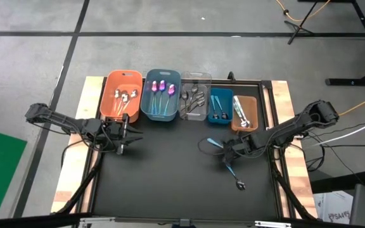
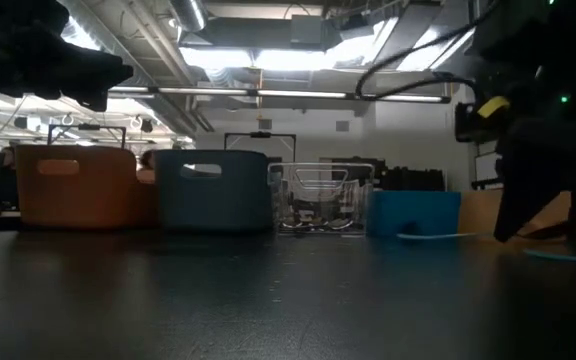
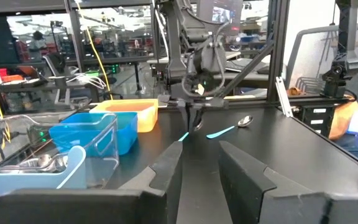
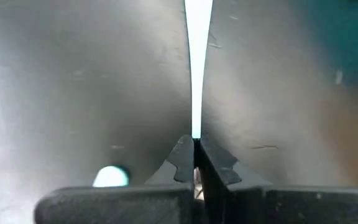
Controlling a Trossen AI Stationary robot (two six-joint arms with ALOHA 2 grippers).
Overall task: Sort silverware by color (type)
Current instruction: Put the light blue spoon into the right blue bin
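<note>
While the left gripper (image 1: 121, 149) waits with jaws apart, the right gripper's (image 4: 195, 144) jaws pinch a blue-handled spoon (image 4: 197, 68).

No text, label, brand, number or sign can be read in any of the views, apart from some partial lettering on the white box at the bottom right of the high view. A lit screen in the room behind the worktop, seen in the left wrist view, shows shapes too small and blurred to make out.
</note>
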